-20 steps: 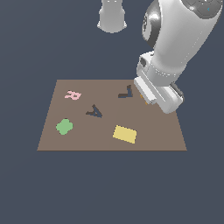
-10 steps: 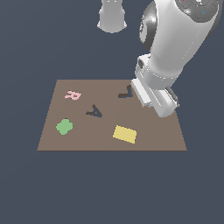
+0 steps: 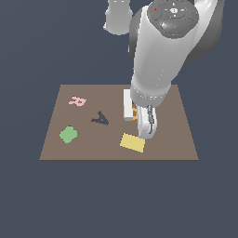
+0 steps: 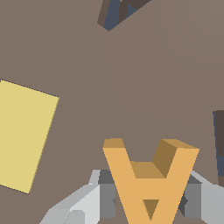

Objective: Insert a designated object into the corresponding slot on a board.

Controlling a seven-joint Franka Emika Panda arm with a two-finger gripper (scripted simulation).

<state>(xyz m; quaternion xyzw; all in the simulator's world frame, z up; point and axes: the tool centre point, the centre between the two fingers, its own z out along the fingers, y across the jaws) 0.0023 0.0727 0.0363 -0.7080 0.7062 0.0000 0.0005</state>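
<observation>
Orange A [image 4: 148, 183] pinched between the grey gripper [image 4: 146, 201] fingers [image 4: 107, 194], one pad on each flank, legs pointing away from the wrist. Barely visible in the exterior view: just an orange sliver [image 3: 135, 113] at the gripper [image 3: 137, 115], hidden mostly by the arm [image 3: 162, 60] (whether lifted off the surface or resting on it cannot be told). Positioned over the brown board [image 3: 176, 139], toward its middle, just above the yellow rectangle [image 3: 132, 142] in that picture. Dark A-shaped slot [image 3: 100, 118] open and unfilled, to the exterior view's left of the gripper, a little apart from it. Further left, pink R [image 3: 77, 101] near the far edge and green blob [image 3: 68, 135] nearer the front edge. Yellow rectangle [image 4: 24, 135] also seen from the wrist, flat on the board [image 4: 131, 78], beside the held A.
</observation>
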